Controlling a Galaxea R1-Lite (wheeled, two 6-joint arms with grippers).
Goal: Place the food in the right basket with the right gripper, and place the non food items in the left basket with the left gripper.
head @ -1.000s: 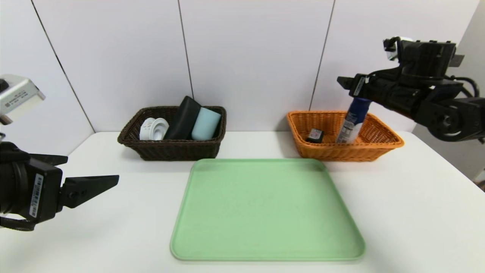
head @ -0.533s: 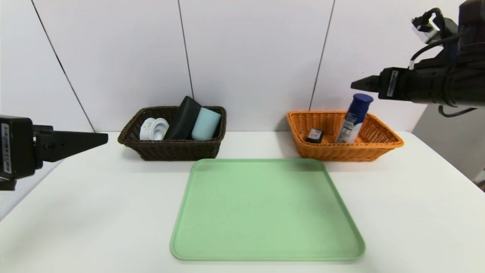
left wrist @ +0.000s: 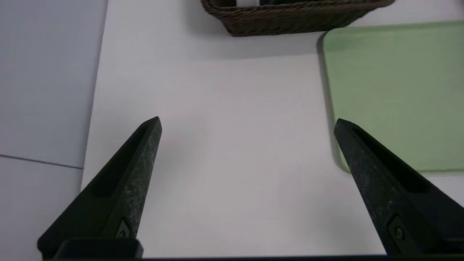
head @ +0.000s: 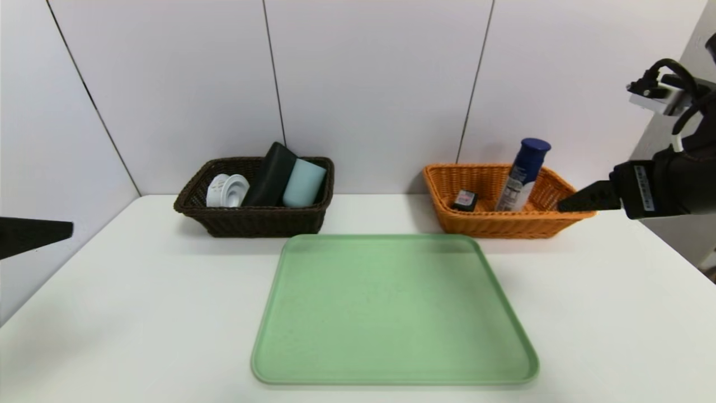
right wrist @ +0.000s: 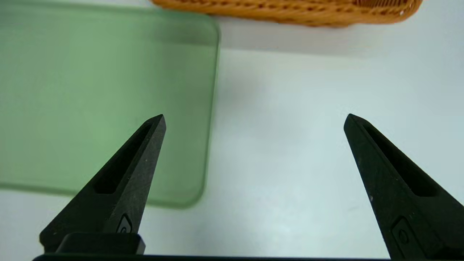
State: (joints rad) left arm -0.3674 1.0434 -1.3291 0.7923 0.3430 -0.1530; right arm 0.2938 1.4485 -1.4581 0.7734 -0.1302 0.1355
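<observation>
The green tray [head: 391,308] lies bare in the middle of the white table [head: 140,313]; nothing on it is left to sort.

The brown basket [head: 254,221], on the robot's left, holds a white ridged reel [head: 226,190], a black case [head: 269,174] and a pale blue cup [head: 304,183], the last two leaning against each other. The orange basket [head: 506,224], on the right, holds a blue-capped can [head: 523,174] standing tilted against its back wall and a small dark packet [head: 465,199] lying on its floor.

The left gripper [left wrist: 246,125] hangs over bare table beside the tray, near the brown basket, its fingers spread wide and holding nothing. The right gripper [right wrist: 253,121] hangs over the table between the tray's corner and the orange basket, likewise spread wide and holding nothing.

Handling assessment:
- The can looks rigid, smooth and fairly light. It is best taken across the middle of its body, below the cap, as a pinch near the top would likely tip it.
- The packet looks small and light and would suit a pinch across its short sides.
- The cup and case look stiff, while the reel's ridges should give good purchase.

Judged from the bare tray, sorting appears complete.
</observation>
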